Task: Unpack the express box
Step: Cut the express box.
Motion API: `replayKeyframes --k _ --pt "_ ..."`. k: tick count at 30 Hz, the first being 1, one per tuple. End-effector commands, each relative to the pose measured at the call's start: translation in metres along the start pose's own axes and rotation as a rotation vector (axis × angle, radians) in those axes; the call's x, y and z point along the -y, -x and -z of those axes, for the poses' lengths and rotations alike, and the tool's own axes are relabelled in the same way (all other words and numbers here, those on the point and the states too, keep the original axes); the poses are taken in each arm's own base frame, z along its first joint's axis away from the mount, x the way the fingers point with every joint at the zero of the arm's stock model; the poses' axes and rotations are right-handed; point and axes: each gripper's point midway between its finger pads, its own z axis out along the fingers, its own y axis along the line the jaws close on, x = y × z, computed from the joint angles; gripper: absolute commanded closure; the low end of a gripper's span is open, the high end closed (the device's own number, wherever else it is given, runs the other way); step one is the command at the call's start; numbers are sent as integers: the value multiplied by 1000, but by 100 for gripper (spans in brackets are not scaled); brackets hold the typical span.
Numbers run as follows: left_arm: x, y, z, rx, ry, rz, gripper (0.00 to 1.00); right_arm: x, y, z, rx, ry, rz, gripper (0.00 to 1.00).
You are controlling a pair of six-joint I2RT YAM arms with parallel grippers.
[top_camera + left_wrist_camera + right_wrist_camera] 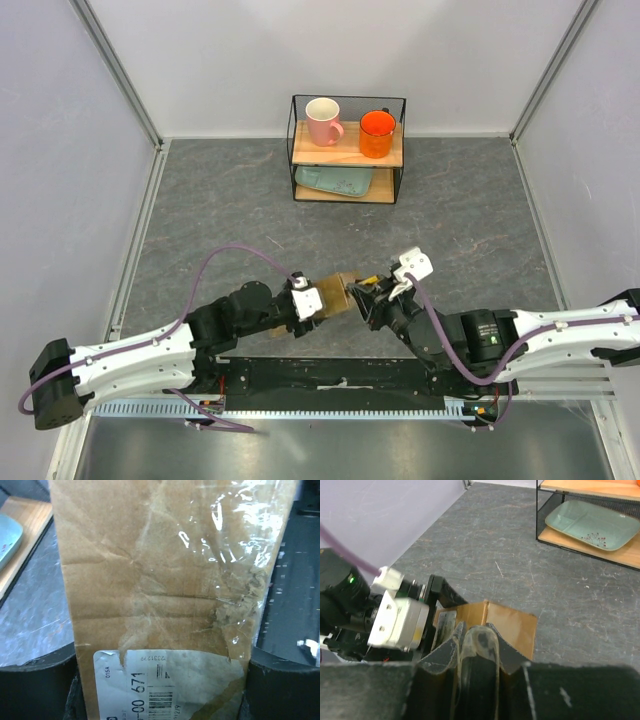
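The express box (338,293), brown cardboard with a torn white label (165,685) and crinkled clear tape, is held off the table between the two arms. My left gripper (322,302) is shut on it, with its fingers (37,680) pressed against both side edges of the box (160,580). My right gripper (366,294) faces the box's far end (512,625). It is shut on a utility knife (480,650), a dark body with a yellowish translucent rim, whose tip lies against the box's top corner. The blade is hidden.
A black wire shelf (348,150) stands at the back with a pink mug (323,121) and an orange mug (377,133) on top and a green tray (592,525) below. Purple walls close in left, right and back.
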Motion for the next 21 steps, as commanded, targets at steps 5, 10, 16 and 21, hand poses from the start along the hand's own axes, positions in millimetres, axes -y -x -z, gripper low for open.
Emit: replayKeyframes --k 5,10,16,21 --pt "-91 39 17 124 426 156 98 -10 -43 27 -147 137 -5 100" --pt "-88 43 15 135 401 154 98 -8 -41 26 -140 127 6 100" --pt "-65 46 9 146 268 159 98 6 -9 26 -45 77 32 100" --pt "-11 74 9 204 -67 204 98 4 12 26 63 123 34 100"
